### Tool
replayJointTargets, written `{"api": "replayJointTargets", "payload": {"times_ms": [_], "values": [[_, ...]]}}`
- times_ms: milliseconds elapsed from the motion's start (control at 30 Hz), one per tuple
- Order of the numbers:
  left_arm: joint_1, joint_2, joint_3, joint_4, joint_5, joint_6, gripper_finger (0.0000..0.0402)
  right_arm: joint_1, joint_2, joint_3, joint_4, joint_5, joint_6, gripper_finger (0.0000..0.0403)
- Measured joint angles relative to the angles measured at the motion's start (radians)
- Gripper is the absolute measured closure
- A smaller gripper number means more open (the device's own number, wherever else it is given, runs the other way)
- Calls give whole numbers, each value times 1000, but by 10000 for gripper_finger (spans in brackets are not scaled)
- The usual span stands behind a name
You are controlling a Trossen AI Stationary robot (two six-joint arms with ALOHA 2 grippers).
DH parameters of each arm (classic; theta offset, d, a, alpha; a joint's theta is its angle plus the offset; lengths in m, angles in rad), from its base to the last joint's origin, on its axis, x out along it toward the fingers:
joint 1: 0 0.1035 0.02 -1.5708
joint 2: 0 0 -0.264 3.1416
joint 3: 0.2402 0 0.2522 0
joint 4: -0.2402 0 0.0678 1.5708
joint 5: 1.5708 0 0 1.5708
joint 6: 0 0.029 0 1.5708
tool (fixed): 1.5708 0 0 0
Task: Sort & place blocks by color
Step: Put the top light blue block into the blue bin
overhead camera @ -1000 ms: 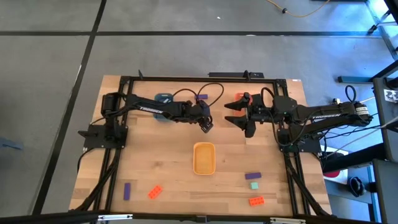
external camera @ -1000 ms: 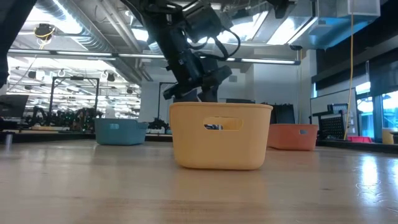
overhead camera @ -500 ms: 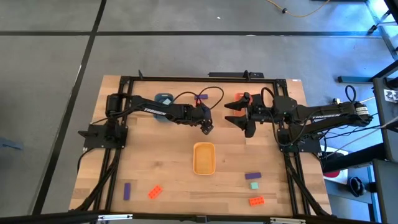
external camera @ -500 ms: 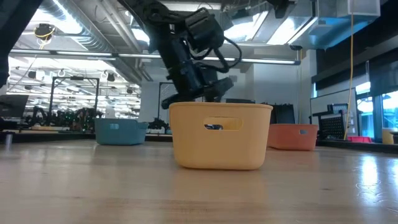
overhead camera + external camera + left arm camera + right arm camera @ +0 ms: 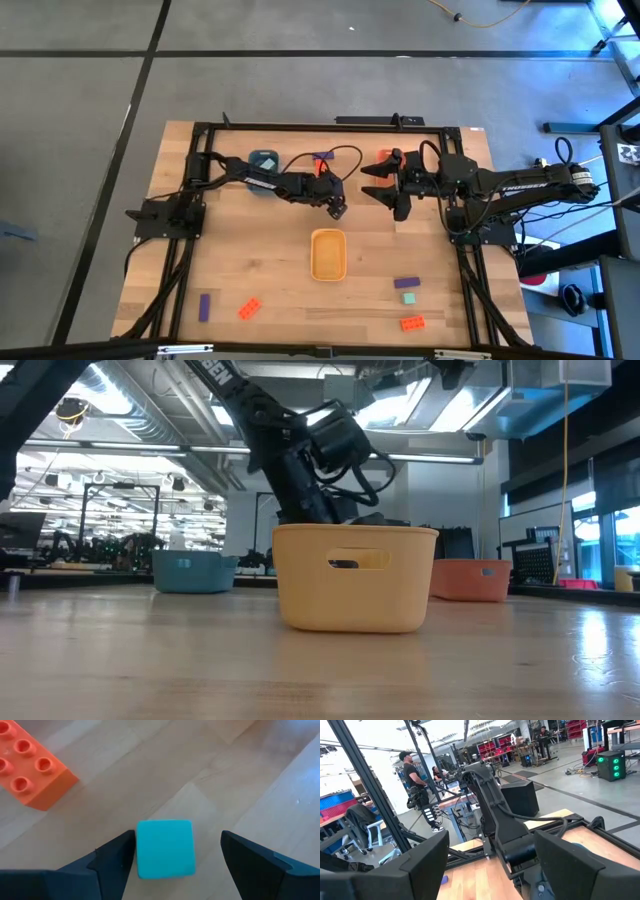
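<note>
Blocks visible from above: two purple [image 5: 204, 306] [image 5: 406, 284], two orange-red [image 5: 250, 308] [image 5: 411, 323], one mint-green [image 5: 408, 298] near table [image 5: 260, 260] front | mint cube [image 5: 165, 848] between spread left gripper [image 5: 178, 855] fingers, studded orange brick [image 5: 30, 765] beside | right gripper [image 5: 392, 186] released, mid-table.

left arm — reaches from the table's left edge toward its middle, wrist bent down | left gripper [image 5: 338, 210] low over the table, fingers [image 5: 112, 862] spread | right arm — reaches in from the right edge | right gripper [image 5: 372, 182] fingers apart, off the table
</note>
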Motion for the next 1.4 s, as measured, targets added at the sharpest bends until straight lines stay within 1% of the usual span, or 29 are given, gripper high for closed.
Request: {"api": "replayJointTargets", "payload": {"times_ms": [167,267,367,500,567,733,800,900,967,1067,1133,1200,1267,1333,1400], "values": [[-3,2,0,9,-34,-1,117,0,0,0,0,0,1,108],[1,2,0,9,-26,7,134,0,0,0,0,0,1,108],[1,2,-1,-12,-27,28,176,0,0,0,0,0,0,108],[2,-18,-4,-32,-7,96,254,0,0,0,0,0,-1,108],[5,-43,-7,-57,13,142,283,0,0,0,-2,0,-1,108],[18,-158,-5,-88,39,270,283,0,0,0,-5,0,-2,108],[19,-218,-15,-101,31,314,283,0,0,0,-10,0,-2,108],[19,-341,-61,-96,34,353,283,0,0,0,-12,0,-3,108],[22,-435,-115,-78,30,363,283,0,0,0,-15,0,-3,108],[22,-591,-225,12,34,387,283,0,0,0,-19,0,-3,108],[18,-700,-312,110,63,384,283,0,0,0,-23,0,-4,108],[18,-796,-408,253,130,374,283,0,0,0,-32,-8,-16,108],[19,-867,-502,451,235,353,283,0,5,0,-45,-8,-61,108],[18,-919,-587,654,343,317,283,3,20,0,-57,-8,-120,108],[16,-943,-644,811,398,259,283,12,52,3,-77,-5,-181,108]]}}
